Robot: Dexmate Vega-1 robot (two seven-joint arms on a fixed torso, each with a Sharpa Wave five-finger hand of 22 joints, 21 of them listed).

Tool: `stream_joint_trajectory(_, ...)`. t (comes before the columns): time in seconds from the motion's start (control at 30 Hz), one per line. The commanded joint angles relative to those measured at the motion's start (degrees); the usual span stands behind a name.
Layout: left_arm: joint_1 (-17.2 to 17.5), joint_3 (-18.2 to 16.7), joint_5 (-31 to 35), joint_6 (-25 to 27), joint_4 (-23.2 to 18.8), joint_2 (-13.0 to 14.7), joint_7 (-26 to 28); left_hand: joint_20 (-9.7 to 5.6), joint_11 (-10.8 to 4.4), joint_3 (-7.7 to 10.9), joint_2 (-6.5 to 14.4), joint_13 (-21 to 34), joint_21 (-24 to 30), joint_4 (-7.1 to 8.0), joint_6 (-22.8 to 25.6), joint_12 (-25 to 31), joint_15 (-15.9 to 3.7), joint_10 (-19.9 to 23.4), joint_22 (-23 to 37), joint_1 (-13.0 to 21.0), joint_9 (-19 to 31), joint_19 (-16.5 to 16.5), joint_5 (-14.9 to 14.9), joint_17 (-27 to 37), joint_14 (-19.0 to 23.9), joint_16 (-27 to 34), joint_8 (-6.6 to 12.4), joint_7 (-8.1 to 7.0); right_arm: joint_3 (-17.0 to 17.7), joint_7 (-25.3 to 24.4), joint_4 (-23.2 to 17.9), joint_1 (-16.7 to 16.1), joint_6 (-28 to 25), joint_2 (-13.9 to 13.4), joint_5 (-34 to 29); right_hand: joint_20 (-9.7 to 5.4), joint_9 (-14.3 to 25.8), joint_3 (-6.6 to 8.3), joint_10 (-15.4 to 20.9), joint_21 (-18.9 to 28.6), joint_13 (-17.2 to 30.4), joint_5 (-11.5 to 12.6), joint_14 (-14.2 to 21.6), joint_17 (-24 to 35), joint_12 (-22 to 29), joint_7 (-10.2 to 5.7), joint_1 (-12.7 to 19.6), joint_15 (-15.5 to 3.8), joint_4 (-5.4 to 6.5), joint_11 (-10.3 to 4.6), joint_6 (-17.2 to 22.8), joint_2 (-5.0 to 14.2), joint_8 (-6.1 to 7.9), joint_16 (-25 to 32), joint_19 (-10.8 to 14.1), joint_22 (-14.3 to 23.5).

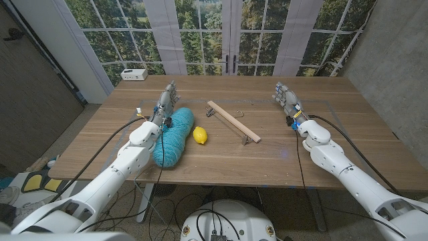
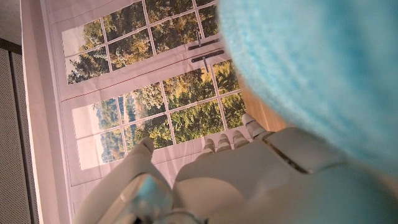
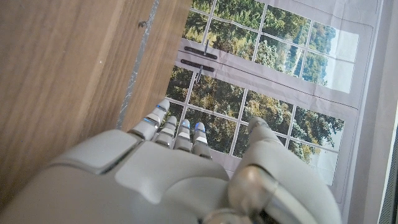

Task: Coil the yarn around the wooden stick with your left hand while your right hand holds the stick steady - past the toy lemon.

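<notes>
Wooden stick diagonal, far-left to near-right

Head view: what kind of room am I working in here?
Probably an indoor lab or office: a wooden table on a cable-strewn floor, a printed forest-window backdrop behind it, and a small white box at the table's far corner.

The yarn lies just beside the left hand, blocking its way toward the middle of the surface. The lemon sits between the yarn and the stick, near both. Bare wood lies open between the stick and the right hand, and along the near edge.
</notes>
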Motion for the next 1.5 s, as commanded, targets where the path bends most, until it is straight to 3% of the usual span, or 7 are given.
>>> stream_joint_trajectory(0.03,0.5,0.9,12.3,-2.6,-1.8,2.0,11.1,1.45,0.35,10.54,1.7,4.0,0.9,-8.68,11.2,7.4,0.45,11.3,0.6,11.2,1.7,4.3,1.3,1.2,10.4,2.0,2.78,0.42,-0.6,-3.9,-1.2,-0.1,-0.1,-0.8,-3.9,1.34,0.5,0.22,5.0,0.6,1.0,0.3,4.4,0.9,2.2,0.35,1.8,0.18,-1.81,1.64,4.2,0.28,1.26,1.7,1.5,0.4)
stream_joint_trajectory(0.17,0.1,1.0,12.2,1.3,-4.4,5.8,8.1,1.67,0.86,7.01,-0.9,5.6,0.4,-8.38,4.4,7.0,0.95,5.8,0.7,8.1,1.6,4.2,-0.8,2.0,8.6,0.9,-0.76,-2.14,-1.2,-5.0,-2.8,-0.3,-1.4,-2.2,-5.9,3.56,0.7,0.55,2.4,0.2,1.5,0.2,3.1,1.3,1.4,-0.71,3.0,0.16,-3.18,1.21,2.7,0.29,0.37,1.1,0.5,0.4)
stream_joint_trajectory(0.3,0.8,1.1,17.3,6.6,-9.9,10.1,11.6,1.43,0.98,5.89,-1.9,5.7,0.2,-8.45,2.4,6.4,0.52,4.8,0.7,7.0,1.2,4.1,-2.1,1.9,8.0,0.7,-1.38,-4.40,-1.8,-6.0,-4.3,-0.5,-2.1,-3.2,-8.0,4.17,0.7,0.50,1.3,0.1,1.6,0.1,2.5,1.5,1.0,-1.33,3.2,0.43,-3.53,1.00,1.5,0.25,-0.17,0.9,0.2,0.5)
stream_joint_trajectory(0.67,-2.2,3.5,28.8,23.0,-22.5,23.0,7.1,0.51,0.45,4.81,-3.0,5.5,-0.2,-8.80,1.5,5.0,-0.14,2.6,0.7,6.2,0.9,3.9,-3.8,1.6,6.7,0.2,-1.38,-5.59,-2.8,-8.7,-7.7,-1.4,-3.2,-4.1,-11.6,4.51,0.7,0.49,0.8,0.1,1.7,0.1,2.1,1.7,0.9,-2.26,3.2,0.58,-3.70,0.85,1.5,0.44,-0.20,0.9,0.0,0.5)
stream_joint_trajectory(1.0,-5.6,6.1,37.1,32.3,-29.6,29.4,0.9,-0.12,-0.18,4.46,-3.7,5.2,-0.6,-9.78,-0.4,3.9,-1.32,0.8,0.7,6.5,0.7,3.7,-4.8,1.3,5.2,-0.3,-1.69,-5.74,-3.2,-10.6,-9.4,-2.0,-3.6,-3.3,-12.8,4.72,0.7,0.46,0.8,0.1,1.7,0.1,2.2,1.9,0.9,-2.49,3.1,0.59,-3.74,0.74,1.6,0.63,-0.17,1.0,0.0,0.5)
stream_joint_trajectory(1.2,-9.3,10.1,46.9,42.0,-35.9,33.1,-5.7,-0.67,-1.03,4.18,-5.4,4.7,-1.6,-12.16,-7.0,1.9,-1.97,-2.1,0.6,8.8,0.6,2.8,-6.1,0.9,2.9,-0.7,-2.27,-6.44,-3.2,-12.7,-10.9,-2.7,-3.5,-2.9,-14.2,4.75,0.7,0.42,0.9,0.2,1.7,0.1,2.2,2.0,0.9,-2.60,3.1,0.58,-3.73,0.73,1.6,0.68,-0.17,1.0,0.1,0.5)
stream_joint_trajectory(1.5,-13.5,13.8,58.2,43.0,-38.8,35.4,-14.3,-0.30,-1.16,3.57,-6.6,4.4,-2.1,-12.51,-10.5,1.1,-2.11,-3.3,0.6,9.5,0.6,2.4,-6.4,0.8,1.2,-1.0,-2.21,-7.40,-3.9,-14.9,-11.3,-3.1,-3.0,-1.2,-15.8,4.91,0.7,0.30,1.3,0.2,1.8,0.1,2.5,2.1,1.1,-2.72,2.9,0.50,-3.71,0.71,1.8,0.72,-0.11,1.2,0.2,0.5)
